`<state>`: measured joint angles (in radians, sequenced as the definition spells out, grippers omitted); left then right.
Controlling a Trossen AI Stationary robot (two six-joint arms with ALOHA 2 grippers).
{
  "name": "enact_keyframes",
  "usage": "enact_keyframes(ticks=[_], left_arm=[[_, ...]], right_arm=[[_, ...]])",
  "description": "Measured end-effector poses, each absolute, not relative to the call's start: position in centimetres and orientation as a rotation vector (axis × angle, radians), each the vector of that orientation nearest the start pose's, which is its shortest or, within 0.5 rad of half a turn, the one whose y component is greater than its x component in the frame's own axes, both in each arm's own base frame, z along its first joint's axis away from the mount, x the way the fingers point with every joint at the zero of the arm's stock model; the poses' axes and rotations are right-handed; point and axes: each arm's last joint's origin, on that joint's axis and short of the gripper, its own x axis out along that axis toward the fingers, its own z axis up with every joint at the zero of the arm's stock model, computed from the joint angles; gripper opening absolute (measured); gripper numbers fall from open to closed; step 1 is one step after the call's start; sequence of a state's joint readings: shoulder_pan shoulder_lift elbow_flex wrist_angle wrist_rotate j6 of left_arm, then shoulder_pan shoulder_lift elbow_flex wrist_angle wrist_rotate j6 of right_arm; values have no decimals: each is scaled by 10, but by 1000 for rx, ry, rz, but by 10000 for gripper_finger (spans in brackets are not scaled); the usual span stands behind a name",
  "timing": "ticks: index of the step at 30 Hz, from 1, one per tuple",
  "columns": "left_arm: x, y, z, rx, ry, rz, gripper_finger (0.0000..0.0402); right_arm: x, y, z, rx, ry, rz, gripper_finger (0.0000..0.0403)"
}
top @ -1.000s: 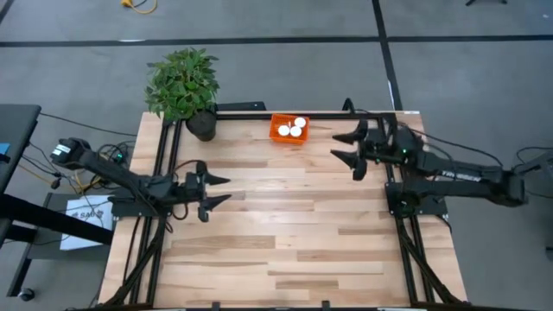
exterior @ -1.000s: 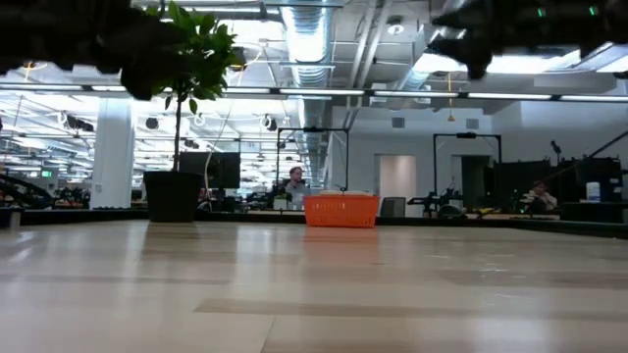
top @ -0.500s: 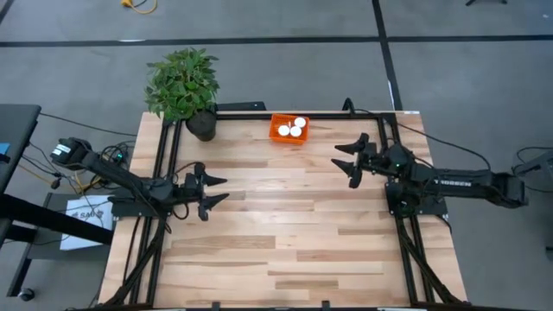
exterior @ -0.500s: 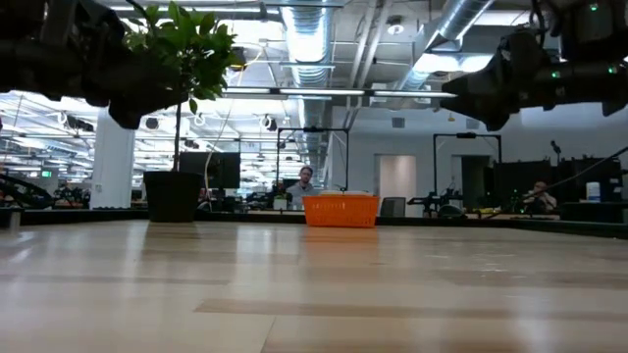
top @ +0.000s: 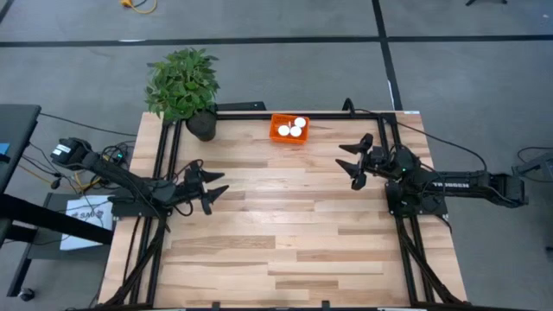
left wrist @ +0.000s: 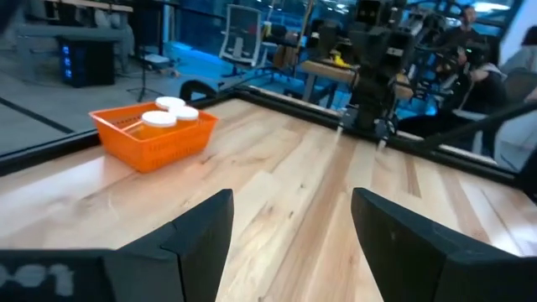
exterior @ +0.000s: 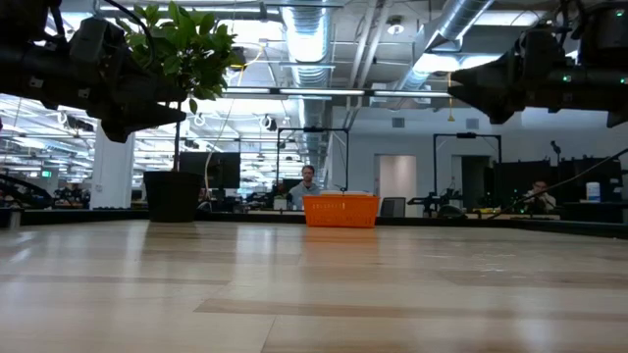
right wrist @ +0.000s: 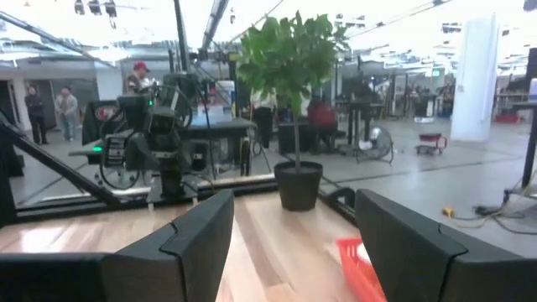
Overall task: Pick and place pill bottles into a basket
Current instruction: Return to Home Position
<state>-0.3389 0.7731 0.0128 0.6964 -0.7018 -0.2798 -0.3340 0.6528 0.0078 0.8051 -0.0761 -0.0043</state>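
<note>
The orange basket (top: 289,130) stands near the table's far edge and holds orange pill bottles (top: 295,128) with white caps; it also shows in the low view (exterior: 340,210) and in the left wrist view (left wrist: 151,134), with bottle tops (left wrist: 170,111) inside. My left gripper (top: 221,182) is open and empty above the table's left part. My right gripper (top: 346,163) is open and empty above the table's right part, to the near right of the basket. In the right wrist view only a corner of the basket (right wrist: 361,267) shows.
A potted plant in a black pot (top: 200,123) stands at the far left corner, left of the basket. A black frame rail (top: 259,115) runs along the table's far edge. Bare wood (top: 285,225) lies between the two arms. People show in the room beyond.
My right gripper has come down toward the table, staying open and empty. My left gripper has come down slightly and turned a little. The basket and bottles have kept still.
</note>
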Motion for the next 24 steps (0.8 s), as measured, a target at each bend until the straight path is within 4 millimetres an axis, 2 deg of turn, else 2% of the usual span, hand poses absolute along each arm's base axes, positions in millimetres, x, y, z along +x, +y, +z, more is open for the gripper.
enact_keyframes(ticks=[9, 15, 24], left_arm=[[138, -29, 151, -187, 70, 350, 233], [136, -29, 141, -130, 170, 361, 233], [116, -25, 130, -39, 340, 318, 233]], right_arm=[[133, -44, 163, 117, -8, -257, 245], [132, -44, 151, 158, 115, -265, 245], [130, -43, 138, 186, 250, -272, 245]])
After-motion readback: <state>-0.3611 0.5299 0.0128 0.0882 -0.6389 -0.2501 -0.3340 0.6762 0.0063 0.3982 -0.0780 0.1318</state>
